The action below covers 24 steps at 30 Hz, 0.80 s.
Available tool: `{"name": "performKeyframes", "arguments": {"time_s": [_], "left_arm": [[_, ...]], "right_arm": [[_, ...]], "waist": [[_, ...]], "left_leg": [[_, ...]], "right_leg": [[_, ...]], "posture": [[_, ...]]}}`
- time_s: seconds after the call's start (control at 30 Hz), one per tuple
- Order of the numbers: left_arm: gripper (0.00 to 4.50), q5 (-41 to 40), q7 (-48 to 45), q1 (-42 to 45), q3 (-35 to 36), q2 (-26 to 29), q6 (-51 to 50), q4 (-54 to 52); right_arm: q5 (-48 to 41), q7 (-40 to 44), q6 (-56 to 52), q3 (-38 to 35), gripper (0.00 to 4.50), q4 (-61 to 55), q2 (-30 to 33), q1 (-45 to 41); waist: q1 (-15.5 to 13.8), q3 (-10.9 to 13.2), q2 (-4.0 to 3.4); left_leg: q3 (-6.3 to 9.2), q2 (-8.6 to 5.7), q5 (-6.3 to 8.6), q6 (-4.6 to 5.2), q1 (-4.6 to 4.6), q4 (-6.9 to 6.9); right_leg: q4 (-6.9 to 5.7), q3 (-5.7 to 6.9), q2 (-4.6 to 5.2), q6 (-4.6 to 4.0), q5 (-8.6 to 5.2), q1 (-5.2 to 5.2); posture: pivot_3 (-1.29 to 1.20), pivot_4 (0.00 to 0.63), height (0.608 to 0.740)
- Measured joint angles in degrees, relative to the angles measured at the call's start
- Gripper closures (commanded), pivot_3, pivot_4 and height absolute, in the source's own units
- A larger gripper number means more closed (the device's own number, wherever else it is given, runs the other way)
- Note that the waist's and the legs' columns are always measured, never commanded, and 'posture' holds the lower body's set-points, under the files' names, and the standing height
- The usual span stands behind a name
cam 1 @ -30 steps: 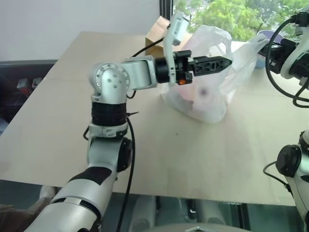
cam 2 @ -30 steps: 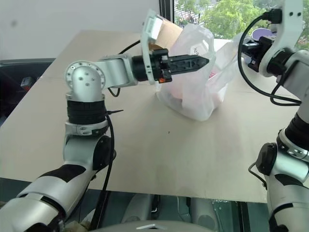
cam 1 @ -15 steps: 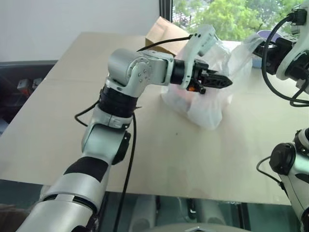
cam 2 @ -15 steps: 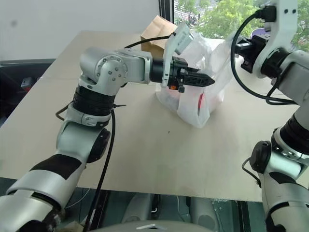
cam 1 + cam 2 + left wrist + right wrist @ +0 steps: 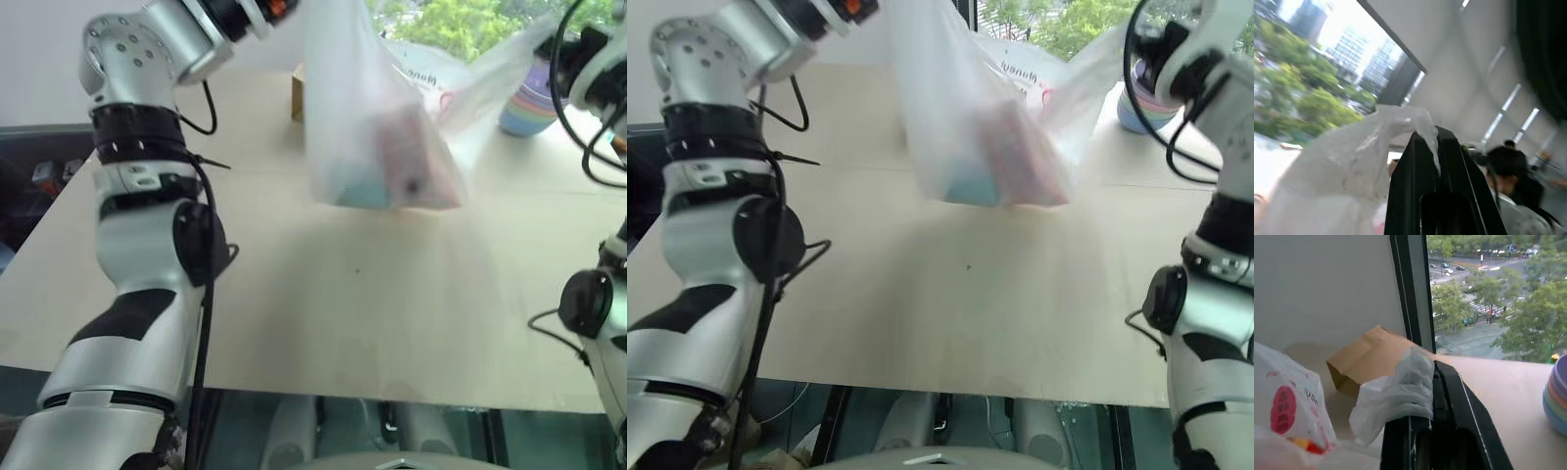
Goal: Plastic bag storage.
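Note:
The plastic bag (image 5: 377, 127), thin translucent white with red print, hangs above the wooden table (image 5: 392, 304), stretched between my two arms. Pink and pale blue things show dimly through its lower part. In the left wrist view my left gripper (image 5: 1431, 133) is shut on a twisted strip of the bag's upper edge, raised high at the left. In the right wrist view my right gripper (image 5: 1436, 367) is shut on a bunched fold of the bag's other side, at the far right.
A brown paper bag (image 5: 1366, 360) lies on the table's far side by the window. A stack of pastel bowls (image 5: 529, 98) stands at the far right. A person (image 5: 1508, 164) shows in the background of the left wrist view.
My left gripper shut on the bag's edge, then swung up and to the left. The bag came up off the table. My right gripper rose a little, still holding.

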State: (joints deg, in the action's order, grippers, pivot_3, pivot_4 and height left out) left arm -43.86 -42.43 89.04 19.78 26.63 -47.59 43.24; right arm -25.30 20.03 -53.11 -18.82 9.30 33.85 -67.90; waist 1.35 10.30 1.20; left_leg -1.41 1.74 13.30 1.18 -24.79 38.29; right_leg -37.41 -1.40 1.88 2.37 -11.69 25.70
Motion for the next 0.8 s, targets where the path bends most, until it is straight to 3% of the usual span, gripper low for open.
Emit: {"name": "performKeyframes", "arguments": {"time_s": [0.13,0.23,0.53,0.63,0.7,0.8], "left_arm": [[4.46,1.59,-2.96,1.69,0.23,2.09,3.88,1.54],[4.46,1.01,-4.59,-1.81,0.14,3.43,1.02,-2.4],[4.46,-12.72,-3.57,-35.55,1.65,5.69,-16.87,-41.32],[4.46,-14.07,-4.08,-50.32,-0.46,7.26,-16.98,-54.6],[4.46,-9.22,-4.48,-64.3,-5.17,7.76,-13.13,-58.56],[4.46,-0.87,-4.77,-73.94,-12.55,7.21,-5.78,-58.08]], "right_arm": [[1.33,3.88,7.14,1.3,4.5,3.31,2.73,-2.5],[0.67,4.79,6.78,1.25,4.5,-0.61,4.51,0.79],[-14.34,4.88,-4.8,-8.77,4.5,-32.85,5.55,24.4],[-21.99,8.63,-9.25,-11.68,4.5,-46.47,7.63,43.75],[-24.87,11.24,-11.7,-10.54,4.5,-54.25,7.05,64.09],[-15.37,12.13,-5.28,-2.4,4.5,-56.46,10.42,81.76]], "waist": [[-0.52,0.0,0.0],[-0.51,0.0,-0.01],[-0.55,-0.02,-0.03],[-1.01,-0.39,0.01],[-1.36,-0.39,0.0],[-1.14,-0.37,0.06]], "left_leg": [[0.07,0.03,0.01,-0.01,-0.14,-0.12],[0.07,0.02,0.04,0.03,-0.29,-0.16],[0.2,0.36,-0.03,-0.12,-0.32,-0.01],[0.24,0.36,0.12,0.1,0.56,-0.19],[0.11,0.34,0.13,0.1,1.0,-0.33],[0.05,0.36,0.11,0.12,1.05,0.11]], "right_leg": [[0.29,0.07,0.01,0.03,-0.02,-0.01],[0.45,0.1,0.08,0.05,-0.02,0.01],[0.38,0.1,0.06,0.06,-0.02,0.01],[0.63,0.26,0.06,0.03,-0.07,-0.96],[0.68,0.15,0.09,0.04,-0.1,-1.31],[0.61,0.01,0.05,0.03,-0.34,-1.34]], "posture": [[0.0,0.15,0.74],[0.0,0.15,0.74],[0.0,0.15,0.74],[0.0,0.15,0.74],[0.0,0.15,0.74],[0.0,0.15,0.74]]}}
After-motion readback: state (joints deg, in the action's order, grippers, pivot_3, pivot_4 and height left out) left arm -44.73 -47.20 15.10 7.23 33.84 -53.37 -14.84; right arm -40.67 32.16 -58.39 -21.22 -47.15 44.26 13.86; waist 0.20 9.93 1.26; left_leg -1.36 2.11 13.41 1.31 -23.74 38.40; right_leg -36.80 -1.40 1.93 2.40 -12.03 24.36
